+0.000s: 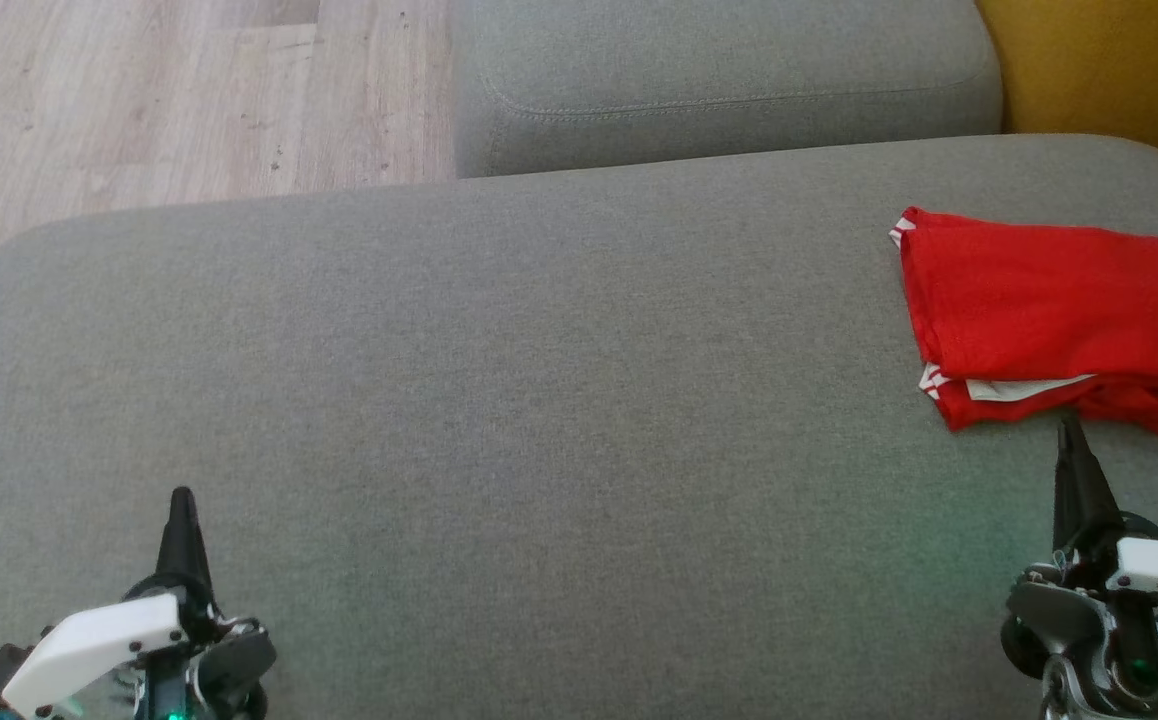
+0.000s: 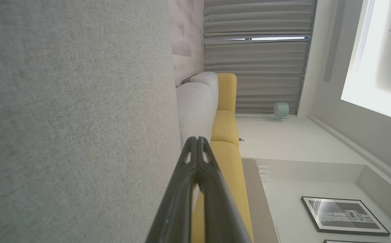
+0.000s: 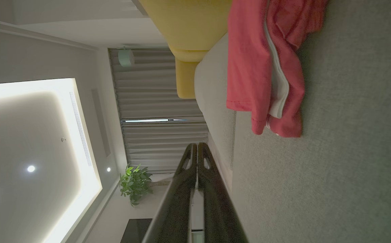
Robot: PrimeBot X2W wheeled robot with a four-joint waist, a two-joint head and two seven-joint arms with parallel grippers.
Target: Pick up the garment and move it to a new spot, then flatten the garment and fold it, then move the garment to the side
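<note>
Grey upholstered sofa cushion, wood floor beyond. Folded red garment with white trim lies at the cushion's right side, near the right gripper, whose fingers are pressed together, empty. Left gripper at lower left, fingers likewise closed, holding nothing, well apart from the garment.
</note>
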